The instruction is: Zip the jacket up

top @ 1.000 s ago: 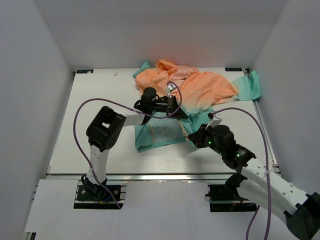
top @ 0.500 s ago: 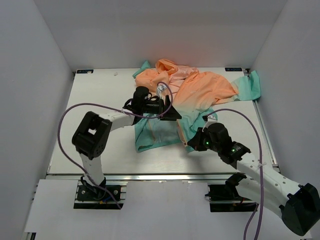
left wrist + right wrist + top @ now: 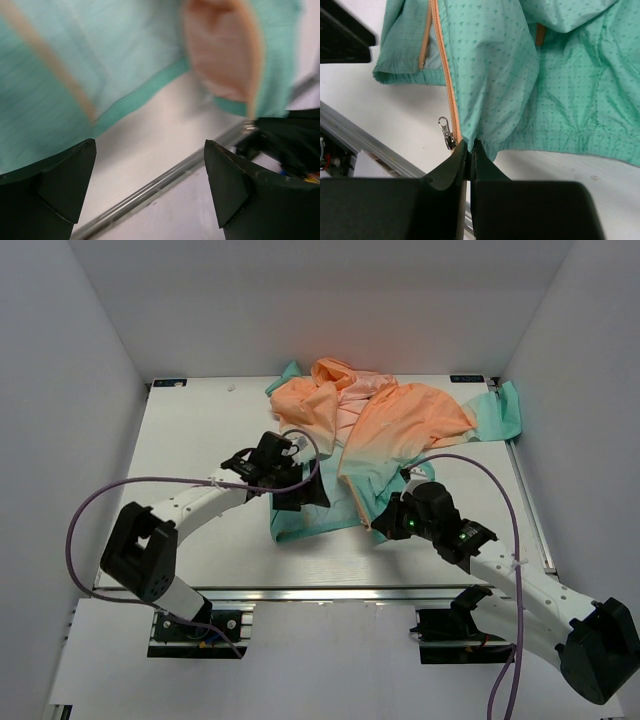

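Observation:
The jacket (image 3: pixel 400 422) lies crumpled at the back of the table, peach-orange at the top and teal at the hem (image 3: pixel 312 512). My left gripper (image 3: pixel 306 494) hovers over the teal left front panel (image 3: pixel 75 75), open wide with nothing between its fingers (image 3: pixel 67 182). That view is blurred. My right gripper (image 3: pixel 469 148) is shut on the teal hem right beside the orange zipper (image 3: pixel 444 75). The metal zipper slider (image 3: pixel 446 133) hangs just left of its fingertips. From above, the right gripper (image 3: pixel 380 524) sits at the hem's middle.
White walls enclose the table (image 3: pixel 200 440) on three sides. A metal rail (image 3: pixel 150 189) runs along the table's near edge, just below the jacket hem. The left arm's purple cable (image 3: pixel 150 483) loops over the left half of the table.
My left gripper has opened, let go of the jacket and pulled back toward the hem, and its arm has swung left. The right gripper has stayed shut on the hem.

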Robot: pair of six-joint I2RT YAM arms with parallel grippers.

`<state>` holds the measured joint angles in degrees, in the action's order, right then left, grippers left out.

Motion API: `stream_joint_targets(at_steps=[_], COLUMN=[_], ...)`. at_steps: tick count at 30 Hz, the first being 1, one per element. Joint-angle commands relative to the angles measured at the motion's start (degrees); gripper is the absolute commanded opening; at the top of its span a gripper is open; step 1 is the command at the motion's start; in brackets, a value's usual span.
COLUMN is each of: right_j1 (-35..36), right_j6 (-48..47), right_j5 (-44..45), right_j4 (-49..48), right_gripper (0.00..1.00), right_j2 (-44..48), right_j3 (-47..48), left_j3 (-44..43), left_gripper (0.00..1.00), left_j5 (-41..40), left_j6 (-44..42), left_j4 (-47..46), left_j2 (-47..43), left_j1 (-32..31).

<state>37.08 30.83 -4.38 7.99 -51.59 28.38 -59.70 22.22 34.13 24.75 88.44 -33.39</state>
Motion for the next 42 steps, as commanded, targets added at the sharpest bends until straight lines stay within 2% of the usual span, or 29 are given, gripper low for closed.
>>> stream_joint_targets(at_steps=[1,4,6,9,17,24,32,42], right_j1=[-0.43,-0.43,-0.43,-0.43,-0.43,-0.52,-0.52,-0.52], right_j6=[-1.73,-1.82,-2.09,-2.35,-2.26,-2.79,-2.71,-2.62], right_j5=[2.71,2.8,2.8,3.32,3.5,3.77,4.03,5.79], right_j4=[0.98,0.8,0.98,1.76,1.59,1.85,2.21,2.38], right_gripper=[0.0,0.0,0.0,0.0,0.0,0.0,0.0,0.0], right_j2=[-0.61,-1.05,-1.23,-1.32,-1.05,-1.23,-0.61,-0.7], right_j3=[3.0,2.91,2.91,2.91,1.59,1.33,0.54,-0.26], left_j3=[0.9,1.35,0.12,-3.13,-8.14,-12.27,-13.42,-13.77], left_gripper=[0.98,0.96,0.9,0.87,0.75,0.71,0.66,0.64], left_j5=[-16.06,-15.37,-14.66,-15.89,-23.51,-27.84,-28.19,-29.51], left_j6=[1.72,1.82,1.47,1.12,2.69,3.75,4.01,5.15], left_j4=[16.99,16.65,16.29,16.99,21.13,23.5,24.55,24.2], left_j2=[-5.82,-3.99,-1.88,2.07,7.79,11.65,15.0,17.9], left_j1=[-0.1,-0.1,-0.71,-2.2,-3.7,-5.19,-6.86,-7.57])
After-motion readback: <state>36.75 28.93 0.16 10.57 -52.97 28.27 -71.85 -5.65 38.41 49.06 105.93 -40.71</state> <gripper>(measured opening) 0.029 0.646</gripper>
